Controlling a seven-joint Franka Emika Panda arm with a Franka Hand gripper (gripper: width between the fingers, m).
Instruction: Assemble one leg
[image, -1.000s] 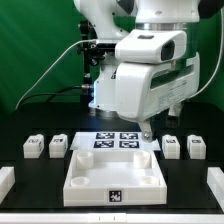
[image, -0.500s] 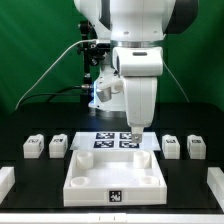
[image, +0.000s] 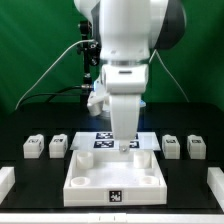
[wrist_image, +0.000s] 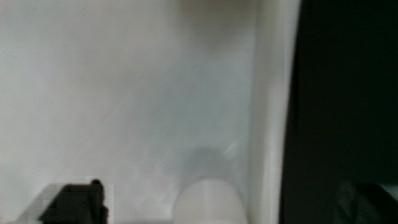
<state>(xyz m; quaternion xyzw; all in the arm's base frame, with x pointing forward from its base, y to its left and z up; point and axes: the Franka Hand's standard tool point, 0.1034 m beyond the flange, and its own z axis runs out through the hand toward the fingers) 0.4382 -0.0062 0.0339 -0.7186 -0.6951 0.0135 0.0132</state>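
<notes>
Four small white legs with marker tags stand in a row on the black table: two on the exterior view's left (image: 33, 147) (image: 58, 146) and two on the right (image: 171, 146) (image: 196, 146). The large white square panel (image: 115, 175) lies in the middle. My gripper (image: 123, 146) hangs low over the panel's far edge, away from every leg. In the wrist view the gripper (wrist_image: 222, 205) is open and empty, its dark fingertips (wrist_image: 75, 203) wide apart over the white panel surface (wrist_image: 125, 100) and a rounded recess (wrist_image: 210, 198).
The marker board (image: 100, 140) lies behind the panel, partly hidden by the arm. White blocks sit at the table's front corners, on the exterior view's left (image: 5, 180) and right (image: 215, 182). A green curtain and cables stand behind.
The arm has swung from the exterior view's right toward the middle and come down, so the gripper now sits over the panel's far edge. The legs have not moved.
</notes>
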